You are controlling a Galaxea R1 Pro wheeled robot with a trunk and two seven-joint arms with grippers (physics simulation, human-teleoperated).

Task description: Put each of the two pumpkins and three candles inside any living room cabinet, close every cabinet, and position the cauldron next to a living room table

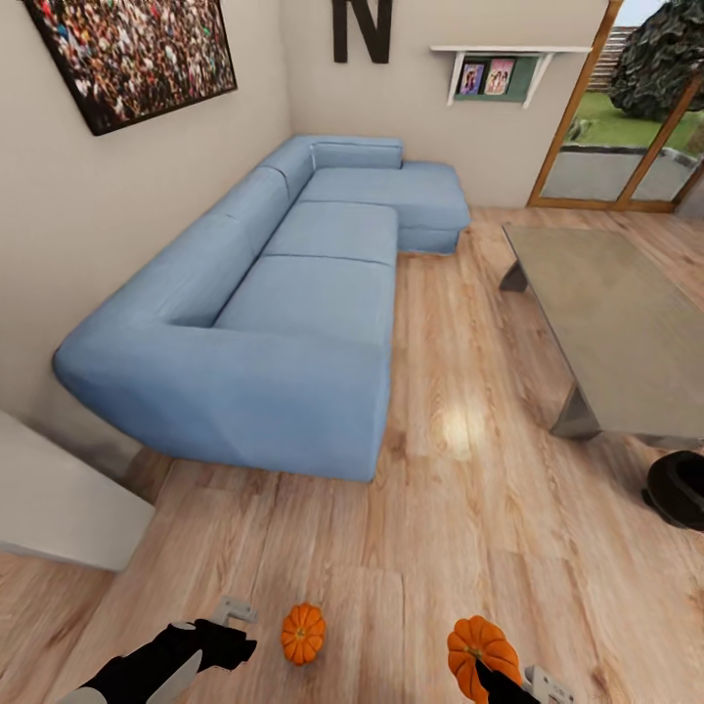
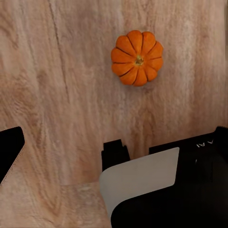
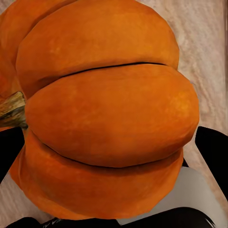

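pumpkin [image 1: 481, 652] in right jaws, second pumpkin [image 1: 303, 633] on floor

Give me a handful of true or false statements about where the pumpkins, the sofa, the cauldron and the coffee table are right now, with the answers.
1. One pumpkin lies on the wooden floor between the two arms. True.
2. The right gripper is empty. False: the other pumpkin sits in its jaws, filling the right wrist view.
3. The sofa is red. False: it is blue.
4. The black cauldron stands on the floor beside the near end of the grey coffee table. True.
5. The left gripper holds a pumpkin. False: the floor pumpkin lies apart from it.
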